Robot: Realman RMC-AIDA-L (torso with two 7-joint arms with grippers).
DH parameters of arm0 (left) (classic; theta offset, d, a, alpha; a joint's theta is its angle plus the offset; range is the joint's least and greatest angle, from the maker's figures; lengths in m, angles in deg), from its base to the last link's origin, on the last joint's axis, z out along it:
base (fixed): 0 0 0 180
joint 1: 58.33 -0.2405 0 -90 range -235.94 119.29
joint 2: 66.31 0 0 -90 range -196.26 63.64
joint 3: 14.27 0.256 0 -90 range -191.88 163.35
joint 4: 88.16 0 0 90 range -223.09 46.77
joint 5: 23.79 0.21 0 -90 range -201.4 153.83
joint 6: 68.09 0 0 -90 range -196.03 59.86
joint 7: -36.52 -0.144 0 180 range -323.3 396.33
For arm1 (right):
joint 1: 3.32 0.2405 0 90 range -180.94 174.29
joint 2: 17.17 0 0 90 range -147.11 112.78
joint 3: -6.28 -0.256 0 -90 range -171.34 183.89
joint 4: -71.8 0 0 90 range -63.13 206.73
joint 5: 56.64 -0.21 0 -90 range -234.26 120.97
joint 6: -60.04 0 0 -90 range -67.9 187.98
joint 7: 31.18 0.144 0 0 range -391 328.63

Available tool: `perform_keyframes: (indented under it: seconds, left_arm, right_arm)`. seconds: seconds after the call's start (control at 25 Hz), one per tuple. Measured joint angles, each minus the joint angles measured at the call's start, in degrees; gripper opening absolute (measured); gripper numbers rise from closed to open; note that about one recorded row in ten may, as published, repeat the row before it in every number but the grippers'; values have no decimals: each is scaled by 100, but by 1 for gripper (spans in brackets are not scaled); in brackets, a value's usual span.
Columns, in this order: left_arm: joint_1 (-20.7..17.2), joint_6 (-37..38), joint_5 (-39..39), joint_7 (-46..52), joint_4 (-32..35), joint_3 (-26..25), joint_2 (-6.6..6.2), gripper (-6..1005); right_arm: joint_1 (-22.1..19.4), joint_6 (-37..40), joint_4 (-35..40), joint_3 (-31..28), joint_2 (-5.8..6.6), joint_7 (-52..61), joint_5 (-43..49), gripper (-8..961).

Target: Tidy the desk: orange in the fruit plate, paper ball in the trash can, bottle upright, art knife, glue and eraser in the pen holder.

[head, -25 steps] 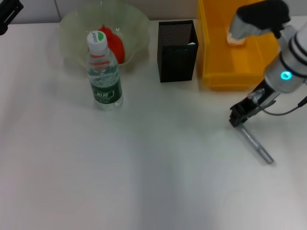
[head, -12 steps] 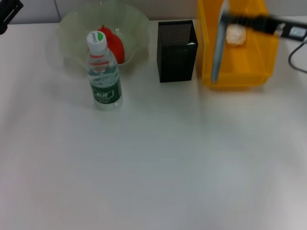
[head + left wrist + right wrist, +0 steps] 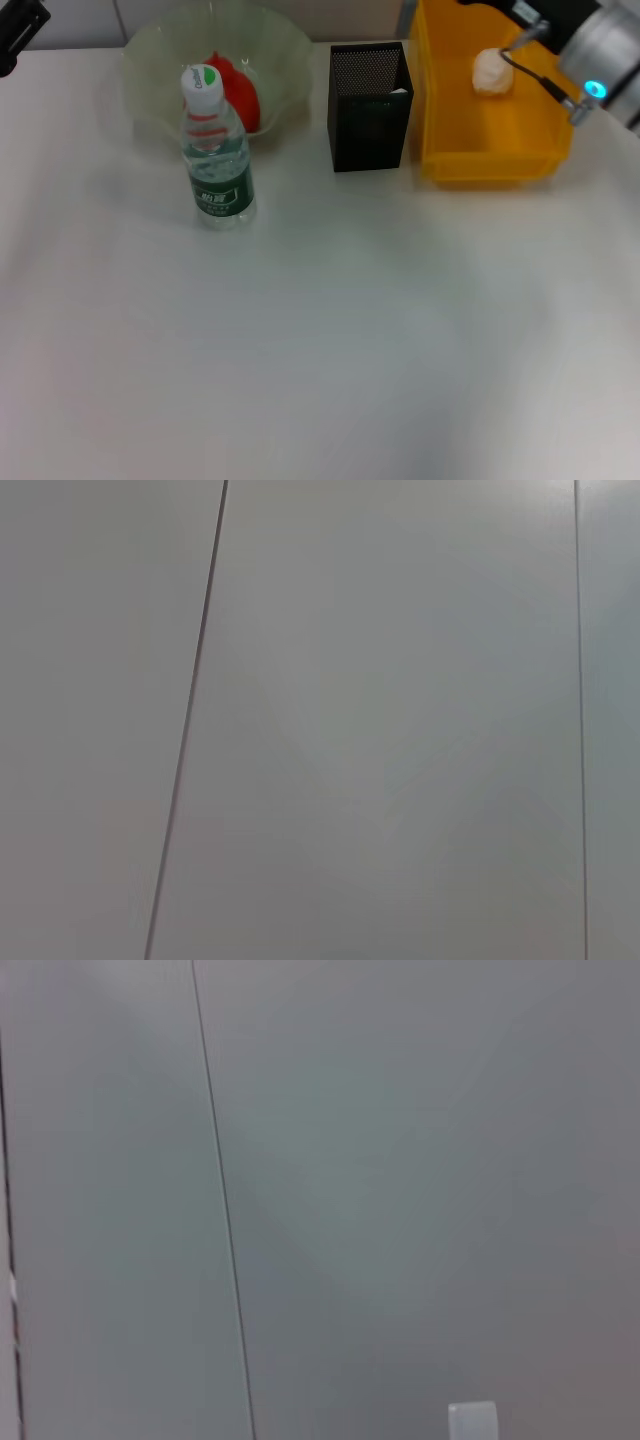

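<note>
One paper ball (image 3: 490,72): crumpled white, inside the trash can (image 3: 440,120), toward the bin's far end, resting on the yellow floor. One trash can only, bright yellow and rectangular, just right of the pen holder (image 3: 369,120), close to it but with a thin strip of desk (image 3: 320,340) between.

One pen holder: black mesh, square, upright, open at the top; inside too dark to make out.

Left of the pen holder, one fruit plate (image 3: 160,60), pale green with a wavy rim. In it, one orange (image 3: 238,92), red-orange, touching the bowl's floor.

In front of the fruit plate and left of the pen holder, one bottle (image 3: 217,150): upright on its base, cap on, dark green label near the bottom, overlapping the plate's near rim as seen from the head camera.

Two arms, both at the far edges. Right arm (image 3: 605,45) right of the trash can, a teal light on its grey body; right claw (image 3: 508,8) up beyond the trash can's far wall, mostly cut off, nearly closed on something. Left claw (image 3: 18,28) far left of the fruit plate, at the desk's back corner, only a dark fragment showing; cannot tell whether spread or pressed together.

From both wrist cameras, flat grey panels crossed by thin dark seams; in the right one, also a small white object at the bottom edge.
</note>
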Motion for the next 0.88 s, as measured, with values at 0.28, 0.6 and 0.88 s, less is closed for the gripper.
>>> perform_keyframes:
  seconds: [0.28,0.6,0.88]
  left_arm:
    - [-93,115,0,-52,-127,-1,-5,785]
    - [-143,204,0,-77,-200,-70,-27,785]
    - [-146,187,0,-209,-198,-93,-35,785]
  right_arm:
    - [362,-570,-114,222,-19,-178,-27,140]
    - [430,-939,-136,647,-20,632,-10,138]
    - [384,-951,-212,694,-30,695,-21,137]
